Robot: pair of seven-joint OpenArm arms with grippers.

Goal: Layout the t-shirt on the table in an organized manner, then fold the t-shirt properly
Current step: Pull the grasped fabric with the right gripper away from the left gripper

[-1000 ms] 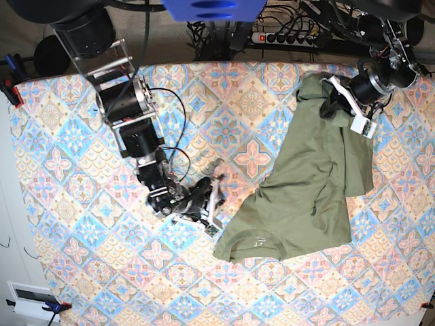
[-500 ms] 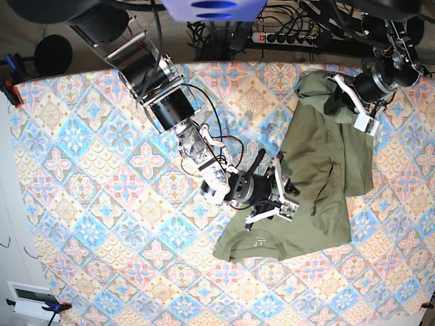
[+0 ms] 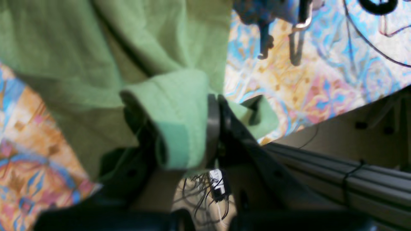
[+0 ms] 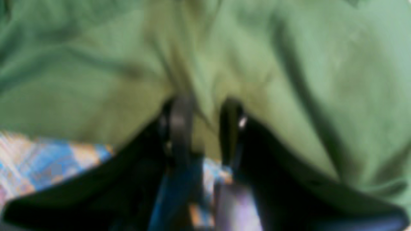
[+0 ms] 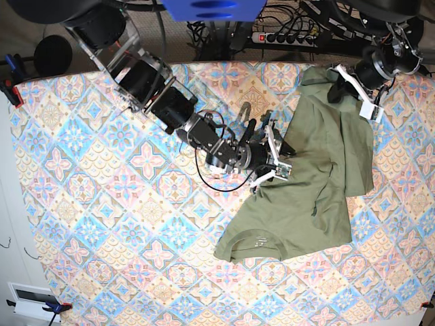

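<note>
A: Left pincer (image 3: pixel 192 134) first. State?

B: Clamped tight on a rolled fold of the t-shirt (image 3: pixel 96 64). Left wrist view shows the green cloth bunched between the two dark fingers (image 3: pixel 212 128), a cuff of fabric wrapped over one of them. In the base view that pincer (image 5: pixel 340 85) sits at the far corner of the worktop (image 5: pixel 102 204), holding the shirt's upper edge.

A: Right pincer?

B: In the right wrist view the right pincer (image 4: pixel 205 128) has its jaws partly apart, a ridge of green cloth lying in the gap. Picture is blurred; cannot tell whether the pads (image 4: pixel 179 122) actually pinch the fabric or only straddle it. Base view puts it (image 5: pixel 275 163) at the shirt's left edge, about mid-length, arm reaching across from the far left.

A: The shirt itself?

B: On the right half of the worktop, olive-green, lying long and narrow. Neck opening with its pale label (image 5: pixel 259 240) points toward the near edge. One side is doubled over along the right, creased; the far end rises toward the left pincer.

A: Beyond that?

B: Patterned cloth covers the worktop. A power strip (image 5: pixel 285 38) and cables lie behind the far edge.
</note>
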